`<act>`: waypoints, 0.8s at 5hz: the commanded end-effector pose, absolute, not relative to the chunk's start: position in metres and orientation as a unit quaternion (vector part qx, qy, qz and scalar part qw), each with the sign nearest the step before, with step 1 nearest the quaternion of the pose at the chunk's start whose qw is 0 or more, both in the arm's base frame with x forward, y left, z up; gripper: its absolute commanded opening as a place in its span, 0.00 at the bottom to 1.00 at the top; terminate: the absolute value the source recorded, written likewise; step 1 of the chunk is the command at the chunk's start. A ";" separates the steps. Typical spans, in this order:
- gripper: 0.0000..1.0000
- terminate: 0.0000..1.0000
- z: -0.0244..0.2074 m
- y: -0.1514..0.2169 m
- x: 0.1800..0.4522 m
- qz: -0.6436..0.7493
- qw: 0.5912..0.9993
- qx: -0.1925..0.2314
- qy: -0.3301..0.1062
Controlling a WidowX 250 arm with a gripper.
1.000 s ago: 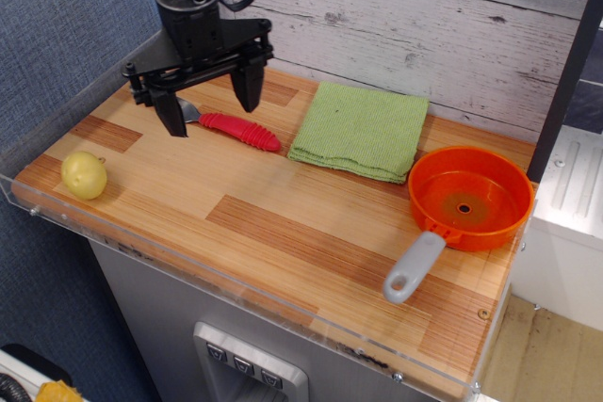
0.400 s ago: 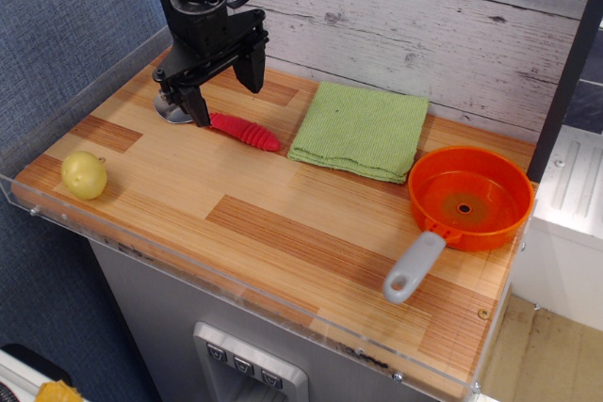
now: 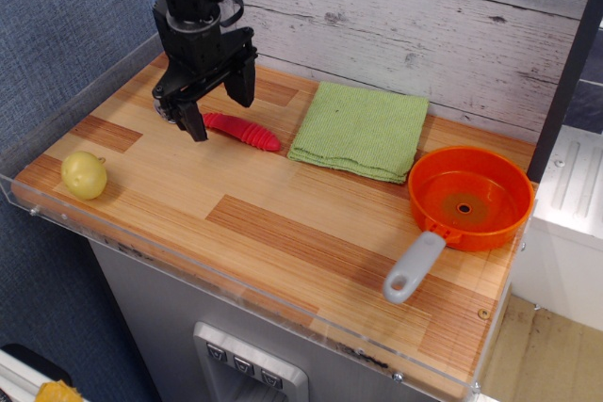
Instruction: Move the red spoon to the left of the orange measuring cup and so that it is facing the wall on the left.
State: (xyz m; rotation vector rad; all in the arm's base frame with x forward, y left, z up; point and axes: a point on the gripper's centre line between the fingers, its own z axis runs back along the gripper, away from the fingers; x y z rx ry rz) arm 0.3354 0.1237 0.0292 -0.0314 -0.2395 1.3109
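Note:
The red spoon (image 3: 243, 130) lies on the wooden counter at the back left, its ribbed red handle pointing right and its silver bowl end toward the blue-grey wall (image 3: 66, 16) on the left, mostly hidden behind the gripper. My gripper (image 3: 220, 110) is open, low over the bowl end of the spoon, one finger in front of the handle and one behind it. The orange measuring cup (image 3: 469, 197) with its grey handle sits at the right of the counter, far to the right of the spoon.
A folded green cloth (image 3: 361, 129) lies between spoon and cup at the back. A yellow round fruit (image 3: 84, 174) sits at the front left. A clear acrylic rim (image 3: 188, 265) edges the counter. A whitewashed plank wall (image 3: 424, 16) stands behind.
The gripper has moved slightly left and back and come down lower over the spoon's bowl end, turning a little. The spoon has not moved.

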 end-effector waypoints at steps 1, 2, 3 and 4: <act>1.00 0.00 0.030 0.136 0.337 0.627 0.769 -0.021 -0.122; 1.00 0.00 0.025 0.137 0.336 0.632 0.766 -0.018 -0.112; 0.00 0.00 0.025 0.137 0.335 0.639 0.760 -0.017 -0.118; 0.00 0.00 0.026 0.138 0.335 0.644 0.754 -0.021 -0.123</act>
